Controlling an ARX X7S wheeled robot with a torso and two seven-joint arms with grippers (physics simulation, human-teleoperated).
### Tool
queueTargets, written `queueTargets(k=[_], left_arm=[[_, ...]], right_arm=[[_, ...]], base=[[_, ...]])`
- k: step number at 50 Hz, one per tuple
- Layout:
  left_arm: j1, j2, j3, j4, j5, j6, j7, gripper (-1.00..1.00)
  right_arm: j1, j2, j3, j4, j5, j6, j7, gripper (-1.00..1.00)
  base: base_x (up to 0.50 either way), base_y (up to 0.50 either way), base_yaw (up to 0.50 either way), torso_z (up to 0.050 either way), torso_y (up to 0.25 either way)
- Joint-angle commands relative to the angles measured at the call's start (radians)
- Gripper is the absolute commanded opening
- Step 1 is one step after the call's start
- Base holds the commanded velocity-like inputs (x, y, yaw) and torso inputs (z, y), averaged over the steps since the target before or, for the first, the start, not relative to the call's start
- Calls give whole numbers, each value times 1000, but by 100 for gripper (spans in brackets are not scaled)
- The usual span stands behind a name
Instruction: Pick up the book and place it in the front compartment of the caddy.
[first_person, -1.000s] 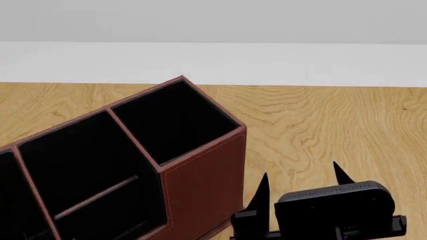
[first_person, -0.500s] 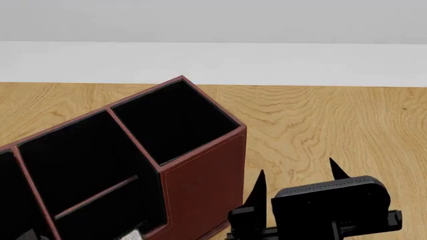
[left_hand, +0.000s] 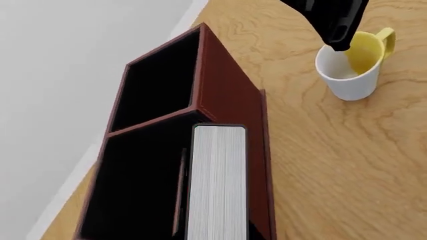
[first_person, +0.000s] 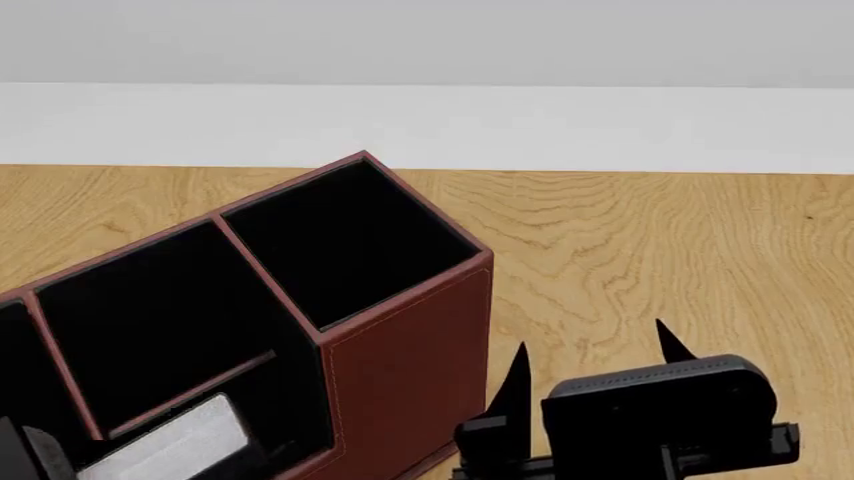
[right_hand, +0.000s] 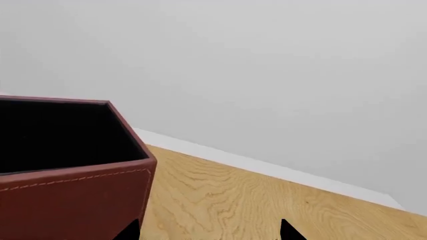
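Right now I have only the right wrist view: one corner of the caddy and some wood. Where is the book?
Observer: The book is held in the left gripper, page edges showing, in the air by the caddy.
Operator: Is anything on the table near the caddy?
Observer: A white mug with a yellow inside stands on the table, apart from the caddy.
Operator: And my right gripper?
Observer: In the head view the right gripper is open and empty, beside the caddy's end wall.

A light wooden surface (first_person: 641, 240) carries the dark red leather-look caddy (first_person: 400, 360) and, apart, a white yellow-lined mug (left_hand: 350, 75).
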Motion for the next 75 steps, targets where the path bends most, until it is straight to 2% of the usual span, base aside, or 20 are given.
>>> queueTargets(k=[1,12,28,40,48,54,58,69,71,75], left_arm=[[-116,5,-14,-60,23,-71,6,-100],[-200,38,-37,-129,40,-138,69,-100],[-281,81,-62,-255,153,-273,208,-100],[-341,68,-27,-281,385,-278,464,-100],[-349,75,-45,-374,436,-265,627,-100],[-383,77,-63,-450,521,-269,797,-100],[-390,73,-61,-477,631,-265,918,-100],[-448,49,18,-503,850,-253,1193,-100],[-468,47,55,-497,920,-251,1235,-100],[-496,50,85,-526,968,-236,1291,-100]], right_arm=[[-6,1,-1,4,2,-7,4,100],[-9,3,1,11,5,-13,7,100],[-5,2,-2,17,9,-9,13,100],[10,3,-7,22,13,1,15,100],[17,3,-8,32,17,2,15,100],[20,3,-10,44,18,-7,15,100],[17,4,-12,51,18,-11,16,100],[12,5,-19,59,17,-15,23,100],[14,5,-23,59,16,-12,24,100],[16,6,-24,55,16,-8,27,100]], base=[[0,0,0,0,0],[0,0,0,0,1],[0,0,0,0,1],[0,0,0,0,1],[0,0,0,0,1],[0,0,0,0,2],[0,0,0,0,0],[0,0,0,2,2],[0,0,0,0,0],[0,0,0,0,3]])
